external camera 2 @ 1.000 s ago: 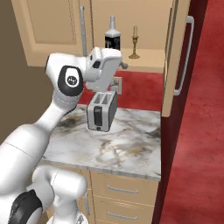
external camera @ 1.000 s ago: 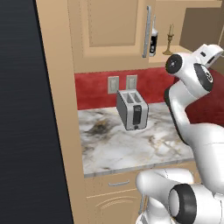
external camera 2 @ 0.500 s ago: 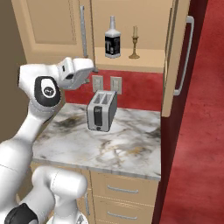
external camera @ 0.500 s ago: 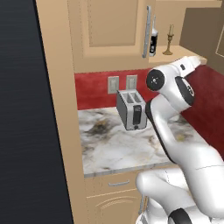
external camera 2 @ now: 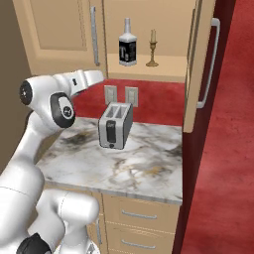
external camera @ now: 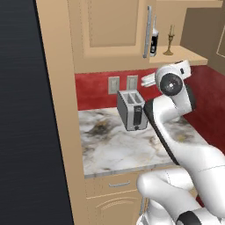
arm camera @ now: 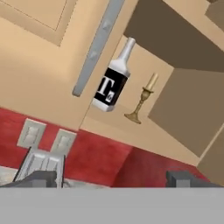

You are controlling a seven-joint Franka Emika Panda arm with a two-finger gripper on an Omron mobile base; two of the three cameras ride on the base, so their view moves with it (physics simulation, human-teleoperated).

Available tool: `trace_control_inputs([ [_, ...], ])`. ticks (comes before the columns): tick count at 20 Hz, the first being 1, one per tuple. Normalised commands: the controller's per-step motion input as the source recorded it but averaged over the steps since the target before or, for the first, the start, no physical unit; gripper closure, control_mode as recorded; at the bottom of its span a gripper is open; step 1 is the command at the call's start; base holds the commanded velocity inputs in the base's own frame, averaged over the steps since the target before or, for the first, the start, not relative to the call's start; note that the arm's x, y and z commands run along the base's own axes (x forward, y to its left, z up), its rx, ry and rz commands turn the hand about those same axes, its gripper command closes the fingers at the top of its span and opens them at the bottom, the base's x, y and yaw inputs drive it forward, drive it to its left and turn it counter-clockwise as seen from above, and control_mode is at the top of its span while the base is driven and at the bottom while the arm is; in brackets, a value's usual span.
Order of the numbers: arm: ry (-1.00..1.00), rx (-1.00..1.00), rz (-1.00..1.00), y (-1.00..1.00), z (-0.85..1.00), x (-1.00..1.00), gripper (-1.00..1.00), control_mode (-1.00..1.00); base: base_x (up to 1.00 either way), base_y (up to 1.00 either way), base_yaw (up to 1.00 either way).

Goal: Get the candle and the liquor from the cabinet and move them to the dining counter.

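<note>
Candle [external camera 2: 153, 49] and liquor [external camera 2: 127, 45] stand side by side, untouched, on the open cabinet [external camera 2: 149, 67] shelf, while the gripper [arm camera: 107, 178], jaws spread wide and empty, has swung leftward below them, now aimed roughly level toward the pair.
</note>
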Motion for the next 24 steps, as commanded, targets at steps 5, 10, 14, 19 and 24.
trace_control_inputs([
  [5,-0.09,0.19,0.34,0.40,0.06,0.29,-1.00,-1.00,0.00,0.00,0.00],
  [10,-0.01,0.16,0.24,0.37,0.41,0.12,-1.00,-1.00,0.00,0.00,0.00],
  [14,-0.01,0.07,0.12,0.18,0.65,0.00,-1.00,-1.00,0.00,0.00,0.00],
  [19,-0.04,0.04,0.06,0.09,0.51,-0.05,-1.00,-1.00,0.00,0.00,0.00],
  [24,-0.05,0.01,-0.03,0.00,0.14,-0.23,-1.00,-1.00,0.00,0.00,0.00],
])
